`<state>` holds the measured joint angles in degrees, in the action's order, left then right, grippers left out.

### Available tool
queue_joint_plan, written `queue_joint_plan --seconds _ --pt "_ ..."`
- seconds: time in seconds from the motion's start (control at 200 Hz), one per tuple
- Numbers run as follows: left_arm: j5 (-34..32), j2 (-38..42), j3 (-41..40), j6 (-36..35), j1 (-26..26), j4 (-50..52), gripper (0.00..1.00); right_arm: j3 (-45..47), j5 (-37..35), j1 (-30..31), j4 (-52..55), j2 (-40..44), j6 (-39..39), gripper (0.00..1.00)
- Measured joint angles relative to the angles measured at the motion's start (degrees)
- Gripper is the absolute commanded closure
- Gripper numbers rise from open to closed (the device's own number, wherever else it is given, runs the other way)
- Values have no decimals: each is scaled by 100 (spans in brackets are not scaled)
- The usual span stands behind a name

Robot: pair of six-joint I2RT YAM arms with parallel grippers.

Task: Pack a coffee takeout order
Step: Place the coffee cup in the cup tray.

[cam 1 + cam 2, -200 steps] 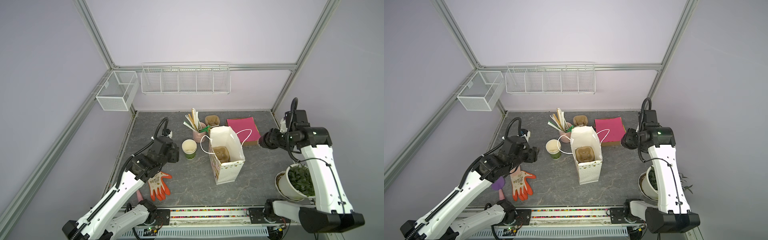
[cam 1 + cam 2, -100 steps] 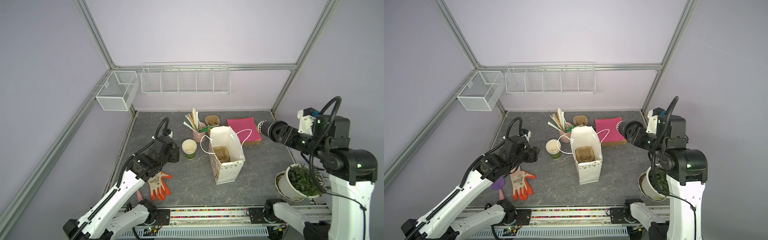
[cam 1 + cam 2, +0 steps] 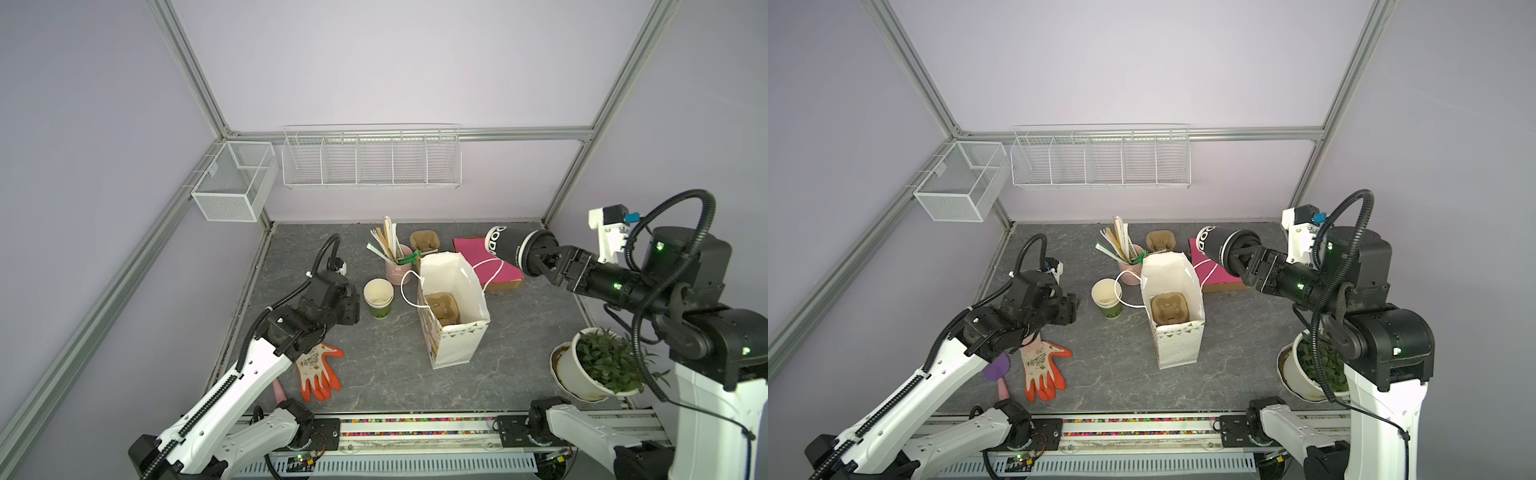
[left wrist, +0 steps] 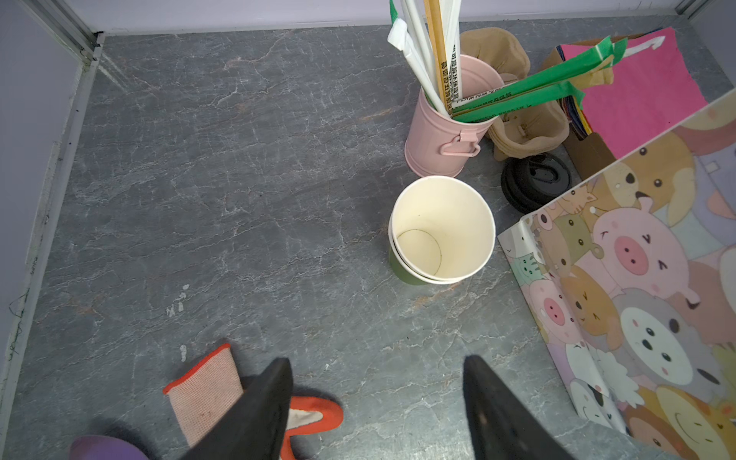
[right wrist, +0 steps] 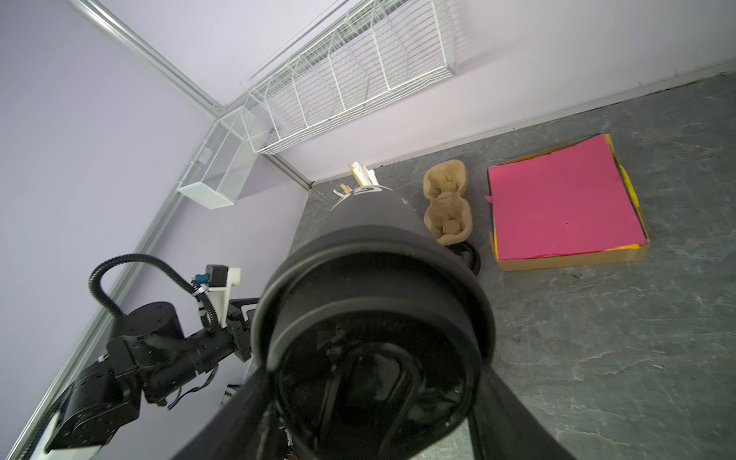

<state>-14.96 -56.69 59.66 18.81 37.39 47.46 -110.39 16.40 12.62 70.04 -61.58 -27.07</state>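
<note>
right claw [image 3: 538,255] has swung upward, gripping a black cup [image 3: 505,248] above the grey tabletop [image 3: 374,374].

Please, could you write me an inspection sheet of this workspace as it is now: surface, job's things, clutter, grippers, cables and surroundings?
Surface: grey stone-pattern table; nothing spilled seen.
Job's things: paper bag upright and open, pulp carrier inside. Second carrier beside the pink bucket. Pink paper stack on cardboard. Stacked paper cups between bag and left gripper. Black lids behind the bag.
Clutter: orange glove, purple trowel, potted plant.
Grippers: left gripper open, empty, facing the cups. Right gripper shut on black lidded cup, held sideways off the table.
Cables: black hoses loop over both arms; no snag seen.
Surroundings: wire baskets on the wall; nothing seen inside.
</note>
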Motion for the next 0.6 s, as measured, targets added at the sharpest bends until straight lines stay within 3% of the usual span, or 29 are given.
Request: queue_joint_plan --seconds 0.165,0.41,0.6 --pt "-2 -59 0 0 0 0 31 -229 -391 981 2 -350 2 31" --pt "-11 -74 0 0 -15 0 31 -505 -1622 2483 313 -1108 9 31" --pt "-20 -94 -2 0 -26 0 31 -850 -2430 3132 848 -1720 7 31"
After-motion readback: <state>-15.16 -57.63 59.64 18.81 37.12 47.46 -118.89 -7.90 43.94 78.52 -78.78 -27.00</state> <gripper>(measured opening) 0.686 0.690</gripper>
